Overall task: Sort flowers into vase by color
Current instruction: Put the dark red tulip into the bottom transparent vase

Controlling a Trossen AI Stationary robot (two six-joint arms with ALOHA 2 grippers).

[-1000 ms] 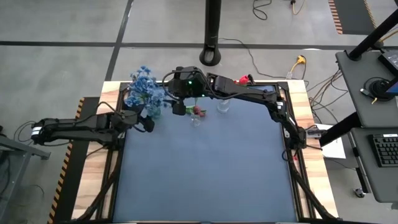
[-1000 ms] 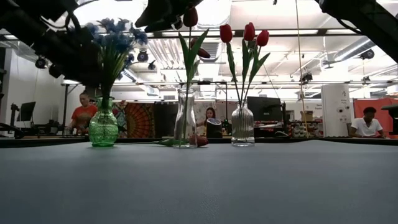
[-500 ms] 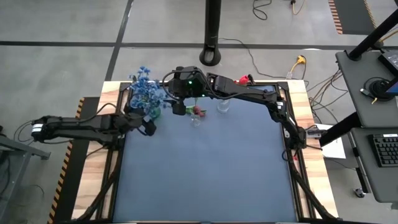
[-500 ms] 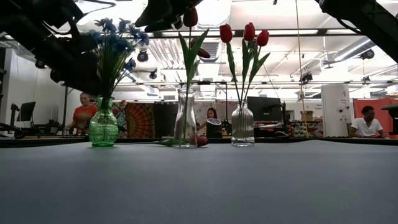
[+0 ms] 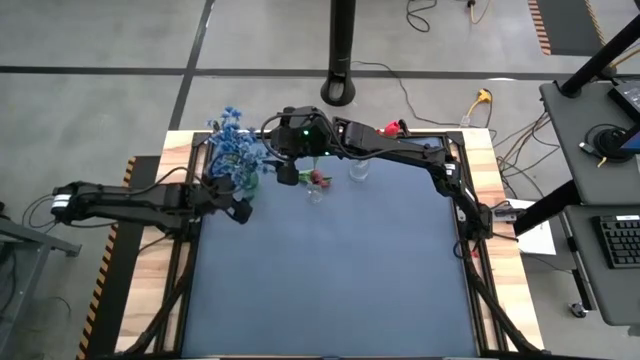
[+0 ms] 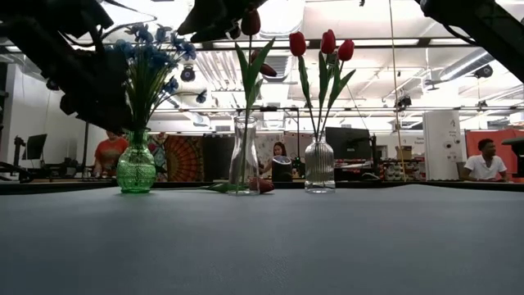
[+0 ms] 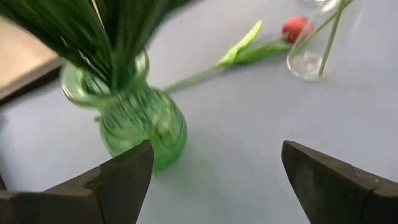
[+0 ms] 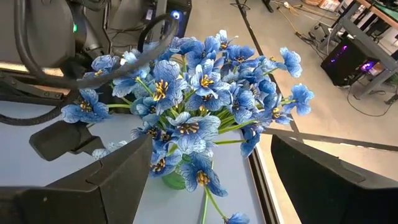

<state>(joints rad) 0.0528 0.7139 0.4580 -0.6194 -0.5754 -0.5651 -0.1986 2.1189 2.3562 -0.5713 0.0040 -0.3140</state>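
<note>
Flowers stand sorted along the table's far edge: clustered blue blossoms [image 5: 232, 140] fill a ribbed green glass vase [image 6: 136, 170] at about eleven o'clock on the dark blue table mat [image 5: 330, 270], three red tulip buds [image 6: 323, 44] rise from a ribbed clear glass vase [image 6: 319, 174] near twelve o'clock, and between them a tall clear glass vase [image 6: 243, 156] holds two tulip stems. One red tulip [image 7: 255, 46] lies flat on the mat, touching the tall vase's foot. The left gripper [image 5: 240, 206] sits just at seven o'clock of the green vase, jaws spread wide and empty. The right gripper [image 5: 288, 175] hovers between the green and tall vases, jaws also wide apart, holding nothing. People sit at desks beyond the table. No readable writing shows.
</note>
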